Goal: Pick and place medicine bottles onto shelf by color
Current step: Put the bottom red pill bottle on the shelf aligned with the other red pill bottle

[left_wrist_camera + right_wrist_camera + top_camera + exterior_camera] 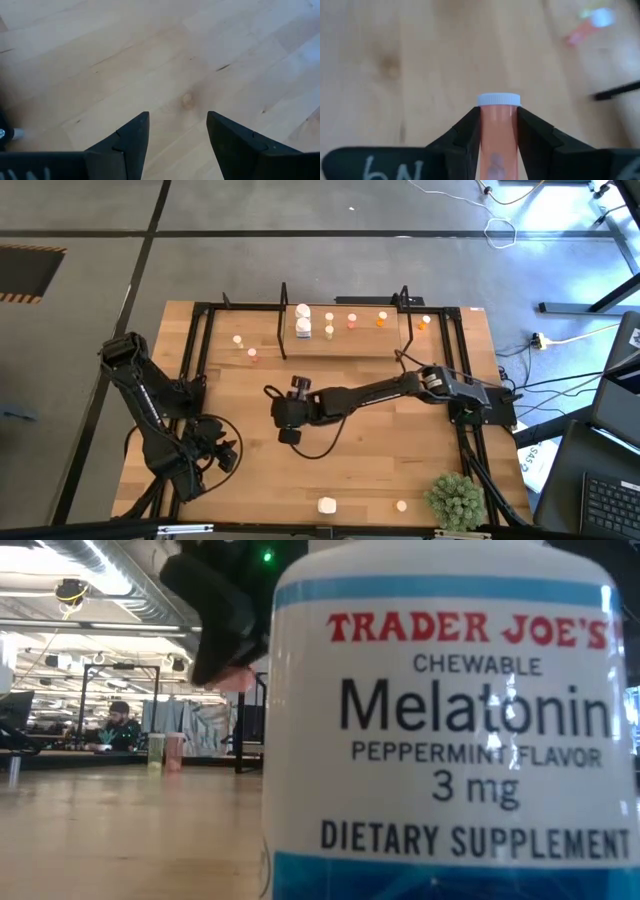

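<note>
With the pink white-capped bottle [498, 130] pinched firmly in the right gripper [498, 125] mid-frame, it's best carried level toward the shelf [340, 340] at upper centre, kept low, while the left gripper [177, 137] sits open and empty at lower left.

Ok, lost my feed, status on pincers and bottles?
Right pincer shut on pink bottle, mid-table. Left pincer open, empty, parked. Shelf ahead, path unobstructed.

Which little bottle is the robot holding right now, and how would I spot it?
Find the right gripper over the middle of the wooden table, in front of the shelf. Its fingers clamp a slim pink bottle with a white cap. It is the only bottle held, not standing.
</note>
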Robot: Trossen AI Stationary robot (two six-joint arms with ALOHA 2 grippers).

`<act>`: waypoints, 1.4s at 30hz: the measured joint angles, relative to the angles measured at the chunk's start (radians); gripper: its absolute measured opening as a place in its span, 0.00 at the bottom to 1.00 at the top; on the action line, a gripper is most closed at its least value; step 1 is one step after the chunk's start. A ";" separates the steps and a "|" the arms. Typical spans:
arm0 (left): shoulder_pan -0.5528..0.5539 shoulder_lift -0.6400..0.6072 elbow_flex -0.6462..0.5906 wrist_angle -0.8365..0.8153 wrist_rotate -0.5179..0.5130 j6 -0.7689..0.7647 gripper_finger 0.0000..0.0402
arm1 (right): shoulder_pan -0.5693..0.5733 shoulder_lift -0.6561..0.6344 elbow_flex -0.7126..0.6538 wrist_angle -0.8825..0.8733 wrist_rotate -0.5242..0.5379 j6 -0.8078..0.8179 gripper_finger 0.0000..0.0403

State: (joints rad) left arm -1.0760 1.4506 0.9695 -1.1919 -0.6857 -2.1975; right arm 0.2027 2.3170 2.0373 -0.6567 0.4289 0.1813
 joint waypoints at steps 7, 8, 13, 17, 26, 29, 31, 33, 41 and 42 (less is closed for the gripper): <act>0.000 0.000 0.000 -0.001 -0.002 0.002 0.48 | 0.023 -0.064 0.000 -0.047 0.075 -0.004 0.28; 0.000 0.000 0.000 -0.001 -0.003 0.006 0.48 | 0.024 -0.073 0.000 -0.052 0.075 -0.004 0.28; 0.000 0.000 0.000 -0.005 -0.023 0.017 0.48 | 0.024 -0.134 0.000 -0.125 0.075 -0.008 0.28; 0.003 0.000 0.000 -0.016 -0.137 0.093 0.48 | 0.024 -0.208 0.000 -0.214 0.068 -0.005 0.28; 0.107 0.000 0.000 -0.083 -0.213 0.196 0.48 | 0.032 -0.395 0.001 -0.305 0.134 0.024 0.28; 0.147 0.000 0.000 -0.082 -0.215 0.260 0.48 | 0.042 -0.440 0.002 -0.346 0.203 0.060 0.28; 0.172 0.000 0.000 -0.083 -0.217 0.297 0.48 | 0.052 -0.462 0.002 -0.396 0.259 0.095 0.28; 0.194 0.000 0.000 -0.083 -0.218 0.332 0.48 | 0.062 -0.484 0.002 -0.450 0.310 0.150 0.28; 0.311 0.000 0.000 -0.083 -0.243 0.463 0.48 | 0.119 -0.568 0.002 -0.729 0.474 0.466 0.28; 0.331 0.000 0.000 -0.083 -0.249 0.484 0.48 | 0.127 -0.570 0.002 -0.752 0.490 0.503 0.28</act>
State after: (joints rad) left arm -0.7452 1.4506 0.9695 -1.2754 -0.9350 -1.7137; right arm 0.3293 1.7466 2.0392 -1.4088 0.9186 0.6838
